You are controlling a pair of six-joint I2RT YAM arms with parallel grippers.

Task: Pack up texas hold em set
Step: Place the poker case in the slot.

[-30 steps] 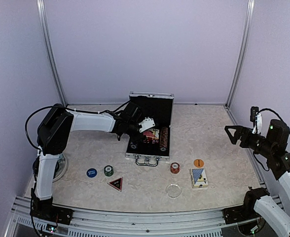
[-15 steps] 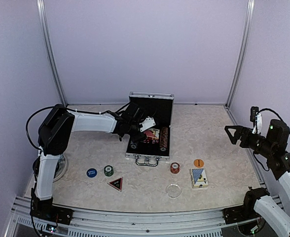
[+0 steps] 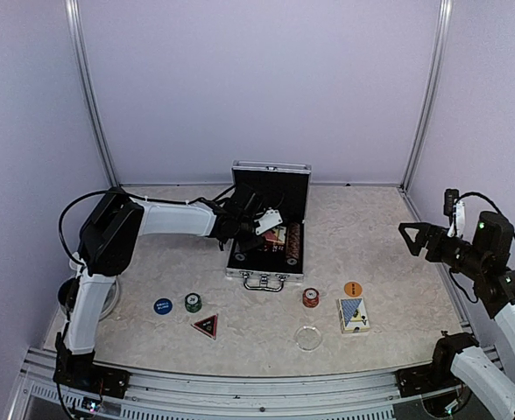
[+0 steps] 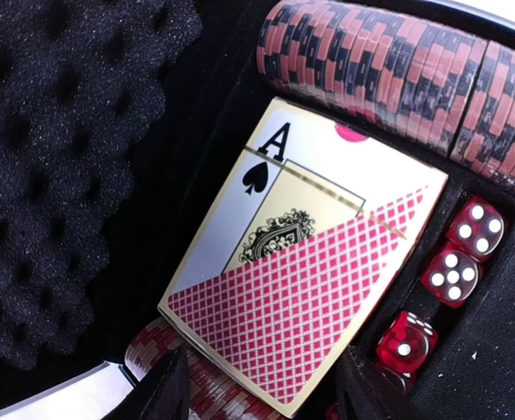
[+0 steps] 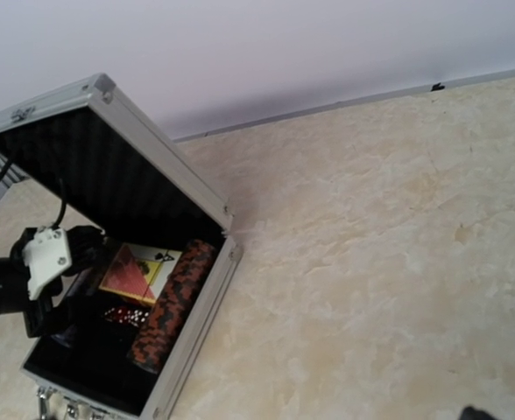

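The silver briefcase (image 3: 263, 278) stands open at mid-table, lid up. Inside lie a red-backed card deck (image 4: 301, 271) showing an ace of spades, rows of red-and-black chips (image 4: 398, 70) and red dice (image 4: 455, 271). My left gripper (image 4: 262, 385) is open inside the case, its fingers spread either side of the deck's near corner; in the top view it hangs over the case's left half (image 3: 259, 234). A blue-backed deck (image 3: 354, 313), orange button (image 3: 353, 288), red chips (image 3: 310, 297), blue button (image 3: 162, 306), green chip (image 3: 193, 303) and dark triangle (image 3: 205, 326) lie on the table. My right gripper (image 3: 404, 238) is open, raised at the right.
A small clear round dish (image 3: 308, 338) lies in front of the case. A clear plate (image 3: 109, 302) sits at the left edge, partly behind my left arm. Metal frame posts and lilac walls enclose the table.
My left gripper has moved a little right and deeper into the case over the red deck. The right arm has not moved.
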